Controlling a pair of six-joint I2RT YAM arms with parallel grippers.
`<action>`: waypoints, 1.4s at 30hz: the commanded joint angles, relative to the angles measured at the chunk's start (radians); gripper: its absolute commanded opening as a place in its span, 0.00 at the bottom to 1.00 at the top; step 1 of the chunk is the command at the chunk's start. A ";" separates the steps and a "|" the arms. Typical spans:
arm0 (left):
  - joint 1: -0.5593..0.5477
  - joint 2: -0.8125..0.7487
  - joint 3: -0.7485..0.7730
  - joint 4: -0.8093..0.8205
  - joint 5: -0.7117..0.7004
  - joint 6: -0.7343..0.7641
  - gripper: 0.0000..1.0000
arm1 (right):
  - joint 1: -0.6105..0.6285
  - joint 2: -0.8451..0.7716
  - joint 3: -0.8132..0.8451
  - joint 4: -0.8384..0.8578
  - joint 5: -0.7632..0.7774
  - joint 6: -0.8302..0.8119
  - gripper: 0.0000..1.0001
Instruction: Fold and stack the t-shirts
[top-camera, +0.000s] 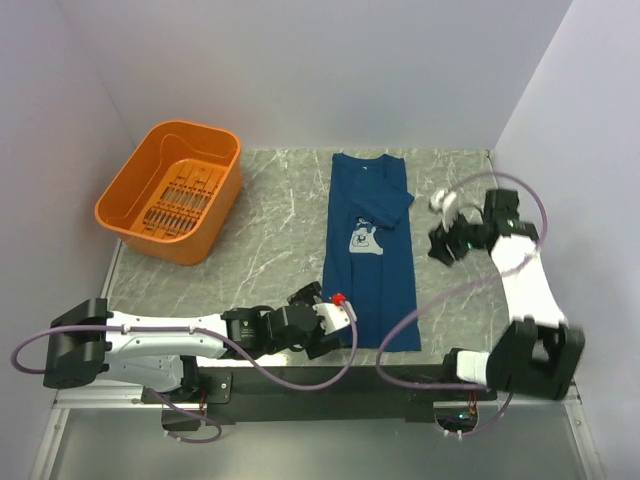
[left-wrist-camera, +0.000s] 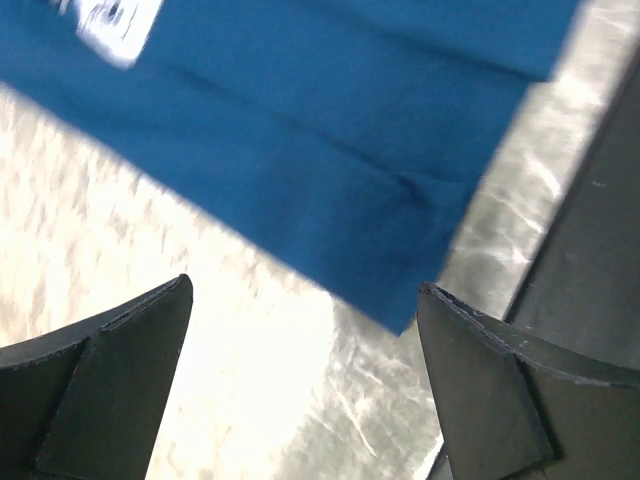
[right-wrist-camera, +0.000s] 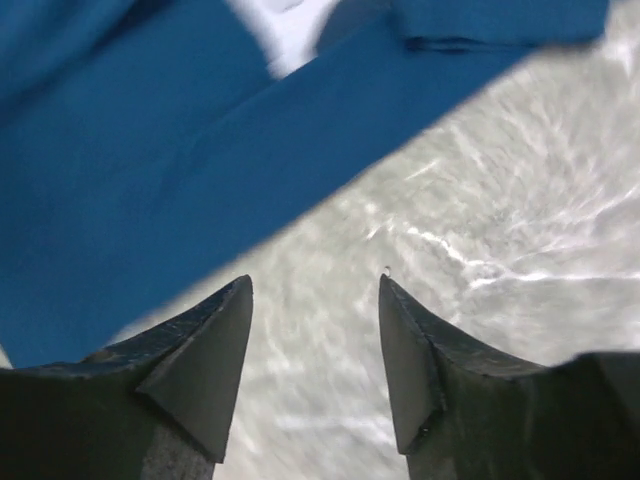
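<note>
T-shirt (top-camera: 372, 275) lies in a long strip, open table (top-camera: 270, 235) along both edges; left jaws wide, right jaws parted, empty.

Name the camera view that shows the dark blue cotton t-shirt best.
The top external view: the dark blue cotton t-shirt lies whole, folded into a long strip, pale print up. The left wrist view catches only a blurred part around one corner, the right wrist view a part along one edge.

Left pincer (left-wrist-camera: 305, 290) gapes wide, right pincer (right-wrist-camera: 315, 283) narrower.
</note>
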 joint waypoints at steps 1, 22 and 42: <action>-0.008 -0.013 0.003 -0.036 -0.175 -0.150 0.99 | 0.034 0.194 0.114 0.331 0.094 0.624 0.59; -0.011 -0.320 -0.159 -0.023 -0.333 -0.321 0.99 | 0.125 1.132 1.033 0.215 0.360 1.281 0.60; -0.011 -0.317 -0.159 -0.025 -0.336 -0.323 0.99 | 0.125 1.164 1.050 0.192 0.341 1.272 0.19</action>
